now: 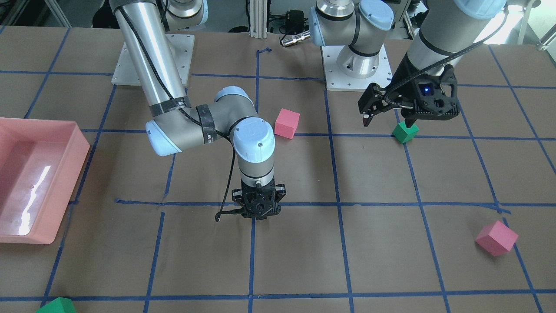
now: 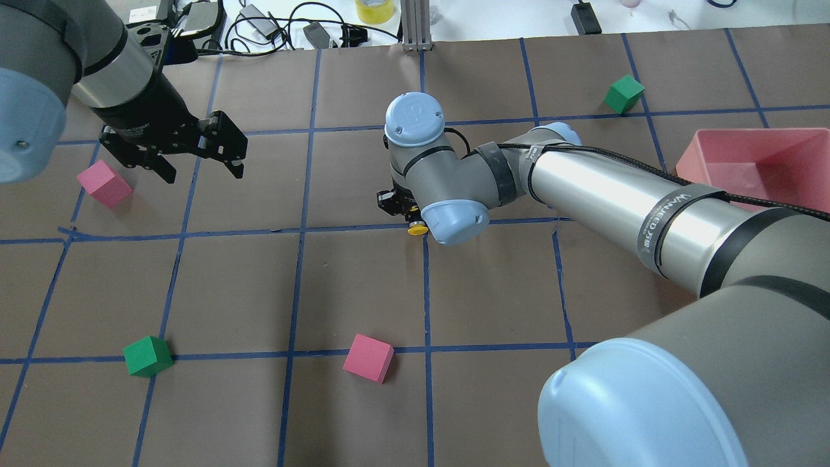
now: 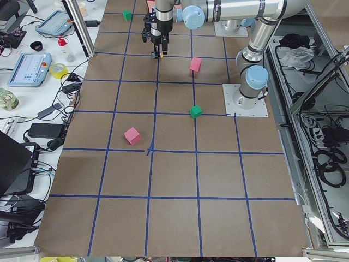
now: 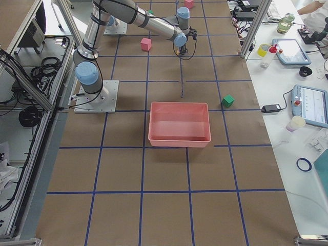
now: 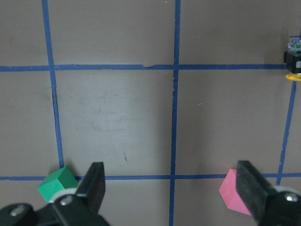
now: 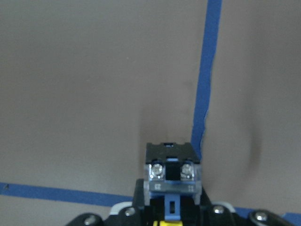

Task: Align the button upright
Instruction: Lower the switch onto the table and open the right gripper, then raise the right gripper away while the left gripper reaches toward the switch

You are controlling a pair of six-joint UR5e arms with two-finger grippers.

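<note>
The button sits between my right gripper's fingers. In the right wrist view its black-grey base with two screws points up the picture, and a bit of yellow shows at the bottom edge. The overhead view shows its yellow cap poking out beside the right gripper, low over a blue tape crossing at mid-table. The right gripper points straight down and is shut on the button. The button also shows at the right edge of the left wrist view. My left gripper is open and empty, hovering well off to the side; it also shows in the left wrist view.
A pink tray stands on the robot's right. Pink cubes and green cubes lie scattered on the brown table. One green cube lies well below the left gripper and off to its side.
</note>
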